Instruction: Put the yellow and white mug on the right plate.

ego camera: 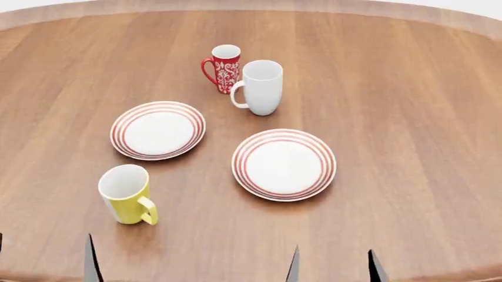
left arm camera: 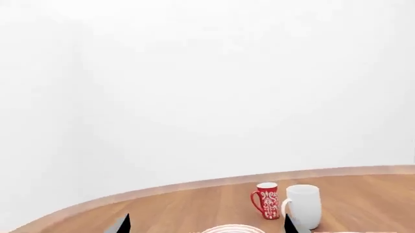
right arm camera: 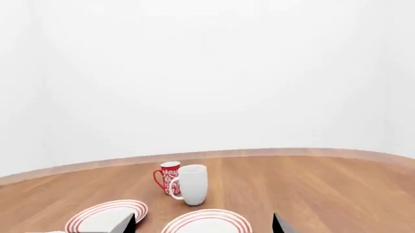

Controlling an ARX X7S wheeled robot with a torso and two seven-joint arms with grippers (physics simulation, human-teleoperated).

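Observation:
The yellow and white mug (ego camera: 126, 194) stands upright at the near left of the wooden table, its handle turned toward me and to the right. The right plate (ego camera: 321, 170), white with red rings, lies empty at the table's middle and also shows in the right wrist view (right arm camera: 207, 213). My left gripper (ego camera: 44, 258) is open and empty, near and just left of the mug. My right gripper (ego camera: 333, 267) is open and empty, nearer than the right plate. Both show open in the wrist views, left (left arm camera: 206, 225) and right (right arm camera: 203, 225). The mug is out of the left wrist view.
The look-alike left plate (ego camera: 121, 132) lies beyond the yellow mug. A red floral mug (ego camera: 226, 68) and a taller white mug (ego camera: 261, 87) stand side by side behind the plates. The round table (ego camera: 408, 117) curves away to a white wall.

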